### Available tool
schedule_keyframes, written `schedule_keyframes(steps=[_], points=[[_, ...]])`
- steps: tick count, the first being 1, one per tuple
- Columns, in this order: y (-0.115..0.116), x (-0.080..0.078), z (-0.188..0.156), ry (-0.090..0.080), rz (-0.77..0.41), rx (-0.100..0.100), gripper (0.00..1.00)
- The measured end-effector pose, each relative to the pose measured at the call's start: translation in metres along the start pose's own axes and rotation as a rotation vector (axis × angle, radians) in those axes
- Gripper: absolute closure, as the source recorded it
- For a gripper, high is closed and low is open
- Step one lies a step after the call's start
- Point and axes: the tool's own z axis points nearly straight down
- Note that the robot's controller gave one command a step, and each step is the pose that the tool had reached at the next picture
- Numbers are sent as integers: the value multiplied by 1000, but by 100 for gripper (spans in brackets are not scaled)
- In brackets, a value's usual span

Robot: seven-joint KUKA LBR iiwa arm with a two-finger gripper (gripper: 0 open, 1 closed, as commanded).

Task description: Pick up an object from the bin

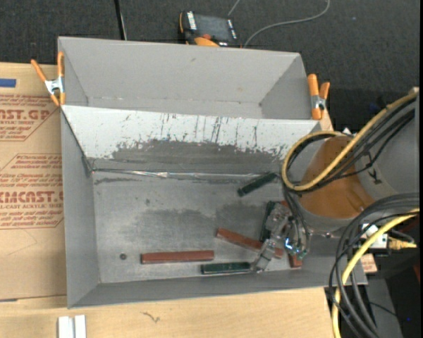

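Jaws sit low in the front-right corner of the bin (137, 210); open or closed cannot be told. Nearest thing is the short red-brown strip (234, 238), just left of the jaws, with its long axis roughly left-right. The dark green stick (224, 267) lies along the front wall.

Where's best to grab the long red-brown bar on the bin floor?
Take the bar at its middle from straight above, closing across its narrow width. It lies flat with room along both long sides, while its right end nears a dark green stick.
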Motion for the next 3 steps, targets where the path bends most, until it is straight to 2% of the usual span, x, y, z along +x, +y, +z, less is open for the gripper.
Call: schedule_keyframes(steps=[1, 2, 3], points=[[0, 0, -1, 3, -1, 1, 100], [19, -8, -133, -7, -2, -3, 100], [18, -6, -128, 0, -1, 1, 0]])
